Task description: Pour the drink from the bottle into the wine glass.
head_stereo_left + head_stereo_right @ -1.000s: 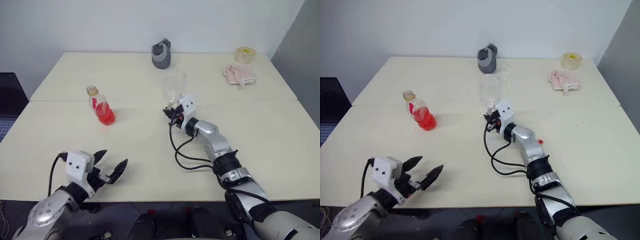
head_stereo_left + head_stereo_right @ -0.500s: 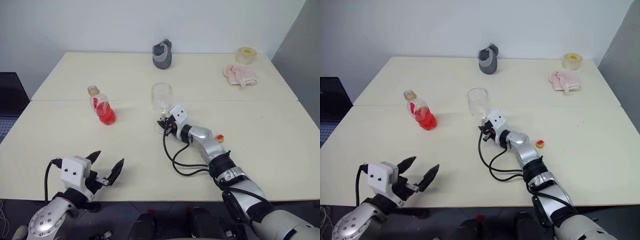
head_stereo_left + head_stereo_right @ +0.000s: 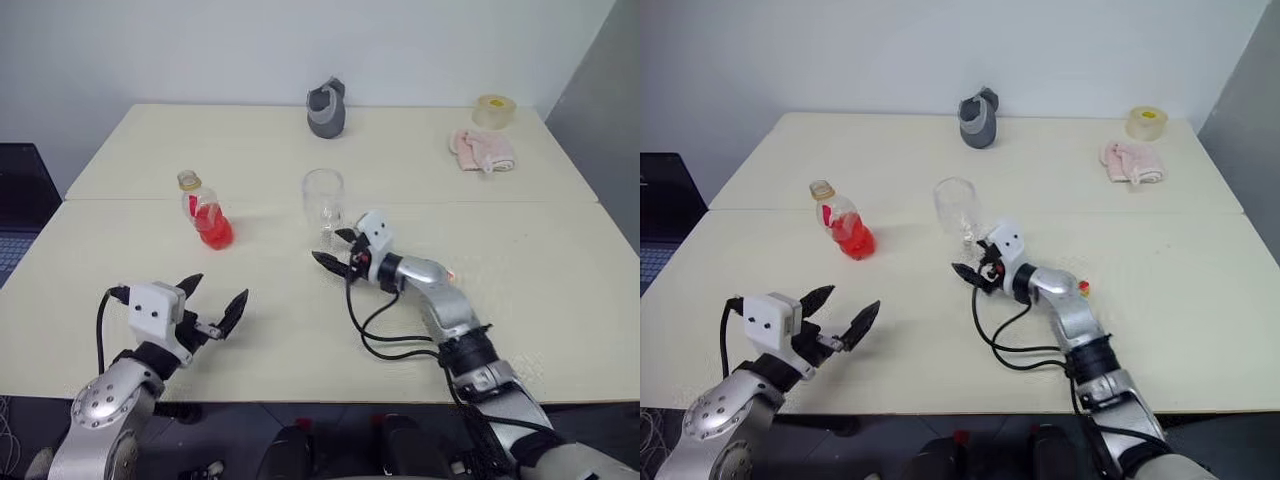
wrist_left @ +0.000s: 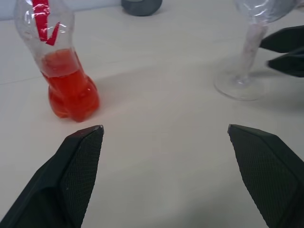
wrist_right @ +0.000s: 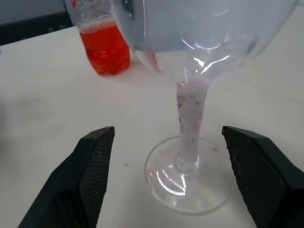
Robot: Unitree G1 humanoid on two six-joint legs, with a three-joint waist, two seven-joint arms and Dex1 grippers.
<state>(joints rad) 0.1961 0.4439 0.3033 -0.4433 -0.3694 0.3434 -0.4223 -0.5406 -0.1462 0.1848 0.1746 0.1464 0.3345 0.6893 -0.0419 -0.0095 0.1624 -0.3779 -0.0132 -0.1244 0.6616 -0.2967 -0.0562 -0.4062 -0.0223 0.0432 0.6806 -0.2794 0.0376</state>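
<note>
R gripper [image 3: 335, 250] just let go of wine glass [image 3: 323, 205], now open. Glass stands; L gripper [image 3: 213, 305] open, bottle [image 3: 204, 210] next.

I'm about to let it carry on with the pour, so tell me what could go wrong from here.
1. The right pincer is open but its tips sit right beside the wine glass stem; a careless move could knock the glass over.
2. The bottle looks uncapped, with a small cap lying by the right arm, so a clumsy grab by the open left pincer could spill the drink.
3. The bottle's mouth is narrow and the glass stands unheld; pouring may splash.
</note>
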